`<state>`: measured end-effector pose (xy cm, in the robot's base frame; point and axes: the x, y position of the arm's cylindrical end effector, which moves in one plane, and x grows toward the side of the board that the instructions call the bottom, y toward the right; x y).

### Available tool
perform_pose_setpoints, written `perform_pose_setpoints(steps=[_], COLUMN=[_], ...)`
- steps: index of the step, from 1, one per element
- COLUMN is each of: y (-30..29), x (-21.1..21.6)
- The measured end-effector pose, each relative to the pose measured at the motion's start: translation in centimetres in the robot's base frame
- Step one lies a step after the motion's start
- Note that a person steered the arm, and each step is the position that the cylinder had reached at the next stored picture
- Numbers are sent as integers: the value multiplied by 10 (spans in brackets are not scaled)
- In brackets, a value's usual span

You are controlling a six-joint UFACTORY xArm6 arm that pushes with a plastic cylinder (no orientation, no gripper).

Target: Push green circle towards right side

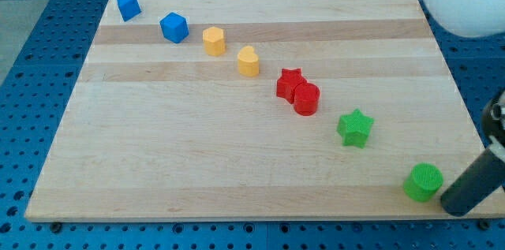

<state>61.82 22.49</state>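
Camera view: finding the green circle (424, 182) sitting low on the wooden desk (237, 163), close to the corner at the view's bottom right and already nearer the right edge than any other block. Seeing my tip (452, 203) resting just beside it, on the side towards the view's right and slightly lower, with the dark rod slanting up and away to the right. Not managing to tell whether touching or a sliver apart. Carrying no fingers at all, only this bare rod end, so reporting nothing spread, pressed or pinching.

Judging the key relation: lying left of my tip, the green circle is on the wrong side for a rightward shove. Probably needing to go round it, above or below, and to come in from its left face before pushing.

Noting the green star (355, 128) up and to the left, well apart and probably leaving room for that detour. Noting the red cylinder (306, 98) touching the red star (289, 83) farther up the diagonal.
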Motion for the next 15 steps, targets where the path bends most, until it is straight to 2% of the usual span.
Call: perform_pose_setpoints(steps=[4,7,13,15], y=[-99,-92,-42,-53], x=[-1,-28,-32,-32])
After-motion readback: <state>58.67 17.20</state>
